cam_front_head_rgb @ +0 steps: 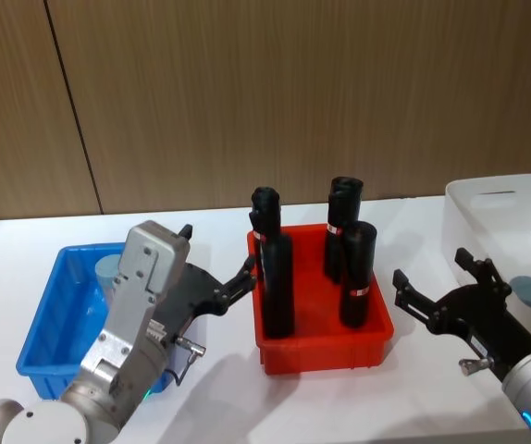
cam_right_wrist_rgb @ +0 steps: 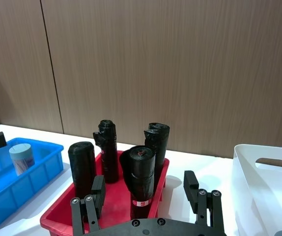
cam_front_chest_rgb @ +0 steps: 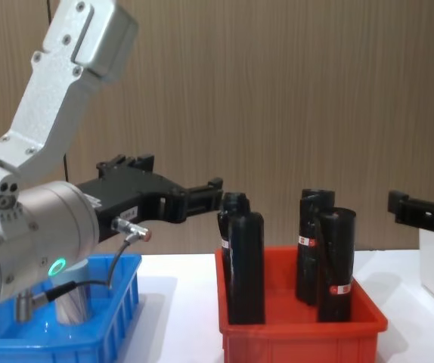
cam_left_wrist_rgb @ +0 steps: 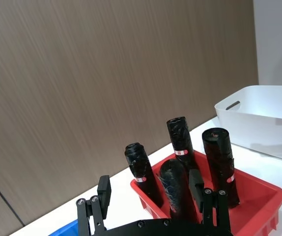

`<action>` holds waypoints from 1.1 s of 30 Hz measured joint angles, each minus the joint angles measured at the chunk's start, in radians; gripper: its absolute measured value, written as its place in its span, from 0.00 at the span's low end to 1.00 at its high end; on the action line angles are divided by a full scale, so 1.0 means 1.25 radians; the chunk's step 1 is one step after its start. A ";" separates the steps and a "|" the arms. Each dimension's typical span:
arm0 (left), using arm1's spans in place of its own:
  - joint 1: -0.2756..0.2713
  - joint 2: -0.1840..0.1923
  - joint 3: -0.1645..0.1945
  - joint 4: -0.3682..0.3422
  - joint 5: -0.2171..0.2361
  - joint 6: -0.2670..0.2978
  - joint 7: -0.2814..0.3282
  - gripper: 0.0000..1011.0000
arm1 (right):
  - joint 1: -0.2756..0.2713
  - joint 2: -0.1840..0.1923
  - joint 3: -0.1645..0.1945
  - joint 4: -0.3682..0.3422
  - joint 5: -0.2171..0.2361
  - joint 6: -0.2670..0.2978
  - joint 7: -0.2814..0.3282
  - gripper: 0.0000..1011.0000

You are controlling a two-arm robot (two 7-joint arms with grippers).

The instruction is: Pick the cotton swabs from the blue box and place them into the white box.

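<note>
Right, the scene as we read it, working outward from the robot:

1. Left gripper point(cam_front_head_rgb: 221, 250): fingers spread, nothing between them. It hangs above the table point(cam_front_head_rgb: 238, 407), over the gap between the blue box point(cam_front_head_rgb: 48, 296) and the red bin point(cam_front_head_rgb: 326, 350), pointing toward the bin. One fingertip sits just beside the near-left black bottle point(cam_front_head_rgb: 277, 282); we can't tell whether they touch.
2. Right gripper point(cam_front_head_rgb: 432, 268): also spread and empty. It sits between the red bin and the white box point(cam_front_head_rgb: 497, 205), pointing away from the robot and slightly toward the bin.
3. Blue box: on the table's left side. One cotton swab jar point(cam_front_head_rgb: 108, 270) stands upright in its far part, with a clear body and a pale blue-grey cap. The left arm covers part of the jar in the head view.
4. Red bin: mid-table, near the blue box but not touching it. Four black bottles point(cam_front_head_rgb: 358, 273) stand upright inside, two nearer and two farther, with a red-and-white band visible on some.
5. White box: on the right, well apart from the blue box. We see a pale blue-grey lid point(cam_front_head_rgb: 527, 289) inside near its left wall, partly behind the right arm. We can't make out what's under it.
6. Wood-panel wall point(cam_front_head_rgb: 339, 92): behind everything.
</note>
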 joint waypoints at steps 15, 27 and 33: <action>0.007 0.001 0.001 -0.004 0.002 -0.010 0.015 0.99 | 0.000 0.000 0.000 0.000 0.000 0.000 0.000 0.99; 0.007 0.001 0.001 -0.003 0.001 -0.010 0.015 0.99 | 0.000 0.000 0.000 0.001 0.000 0.000 0.001 0.99; 0.007 0.001 0.001 -0.003 0.001 -0.010 0.015 0.99 | 0.012 -0.003 0.002 0.019 0.000 -0.001 0.014 0.99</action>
